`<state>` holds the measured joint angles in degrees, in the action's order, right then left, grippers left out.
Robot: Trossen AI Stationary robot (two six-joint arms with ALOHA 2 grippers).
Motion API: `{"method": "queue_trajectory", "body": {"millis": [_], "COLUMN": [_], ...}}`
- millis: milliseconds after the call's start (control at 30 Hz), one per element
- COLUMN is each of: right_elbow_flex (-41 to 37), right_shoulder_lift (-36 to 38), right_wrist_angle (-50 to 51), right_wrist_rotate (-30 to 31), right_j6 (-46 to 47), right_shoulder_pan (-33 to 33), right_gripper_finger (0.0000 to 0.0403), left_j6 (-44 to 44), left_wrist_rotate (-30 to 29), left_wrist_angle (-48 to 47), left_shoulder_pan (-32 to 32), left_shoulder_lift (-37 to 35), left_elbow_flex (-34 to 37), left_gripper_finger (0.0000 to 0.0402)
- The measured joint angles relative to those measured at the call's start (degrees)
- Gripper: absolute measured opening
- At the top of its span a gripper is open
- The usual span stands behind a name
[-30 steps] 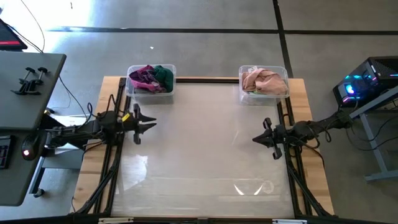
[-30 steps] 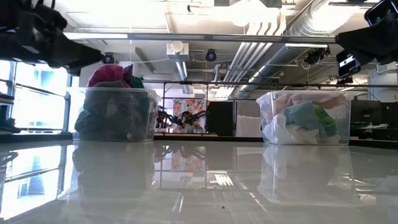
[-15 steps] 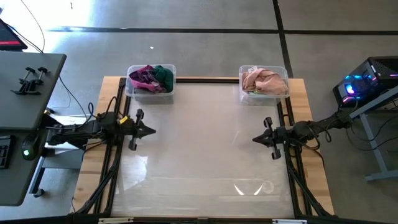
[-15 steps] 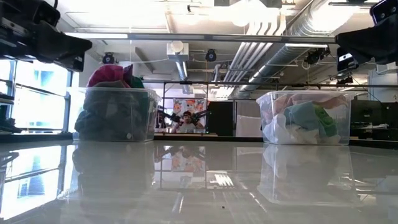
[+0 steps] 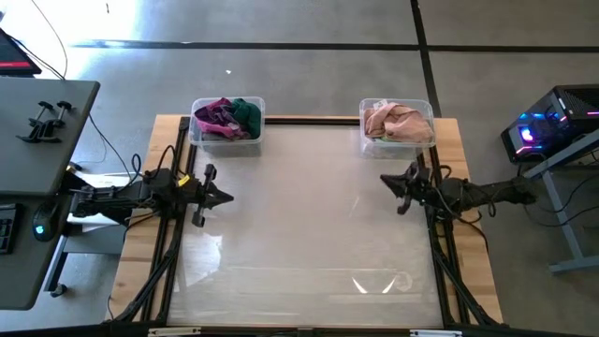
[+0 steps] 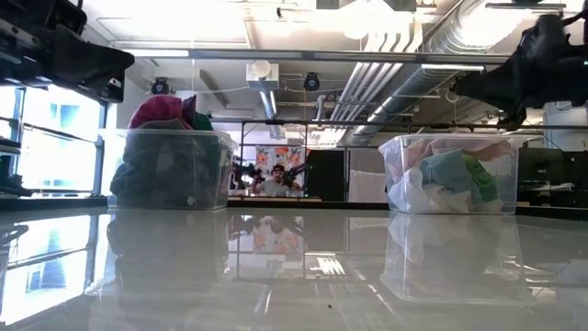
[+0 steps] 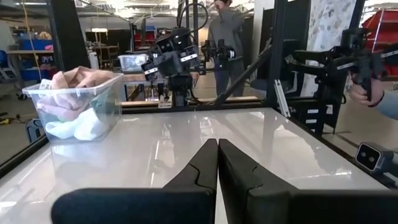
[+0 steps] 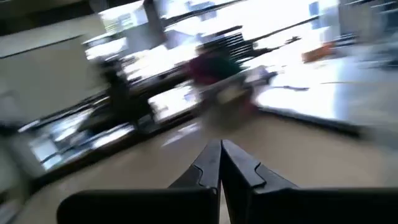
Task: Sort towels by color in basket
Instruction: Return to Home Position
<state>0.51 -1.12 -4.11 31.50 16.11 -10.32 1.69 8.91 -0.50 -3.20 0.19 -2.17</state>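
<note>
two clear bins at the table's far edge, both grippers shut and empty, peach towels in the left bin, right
No: the peach towels lie in the right bin, as the high view shows; the left bin holds magenta and dark green towels. The rest stands: both bins at the table's far edge, left gripper and right gripper shut and empty.

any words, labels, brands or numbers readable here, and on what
No text can be read in any view.
Colourful panel in the room behind: any lettering too small to read.
Left bin, right bin: no label shows.
Towels: no readable tag.
Left gripper at the table's left edge, right gripper at its right edge, both shut: no markings legible.
</note>
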Motion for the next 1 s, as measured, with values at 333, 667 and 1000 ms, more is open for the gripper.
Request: {"method": "queue_trajectory", "body": {"millis": [333, 667, 1000], "right_elbow_flex": [0.00, 0.00, 0.00], "right_shoulder_lift": [-0.68, -0.83, -0.74], "right_wrist_angle": [1.81, 1.74, -0.88], "right_wrist_rotate": [-22.99, -25.58, -47.48], "right_j6": [-7.49, -2.86, -7.43], "right_shoulder_pan": [2.03, 2.16, 3.22], "right_gripper_finger": [0.0000, 0.0000, 0.0000], "left_j6": [-2.56, -5.68, -9.07], "left_wrist_rotate": [-1.09, -1.79, -1.79], "left_wrist_angle": [-1.87, -1.92, -1.89], "left_shoulder_pan": [-0.04, -0.04, -0.04], "left_shoulder_lift": [0.00, 0.55, 0.56], "left_elbow_flex": [0.00, 0.00, 0.00], "left_gripper_finger": [0.0000, 0.0000, 0.0000]}}
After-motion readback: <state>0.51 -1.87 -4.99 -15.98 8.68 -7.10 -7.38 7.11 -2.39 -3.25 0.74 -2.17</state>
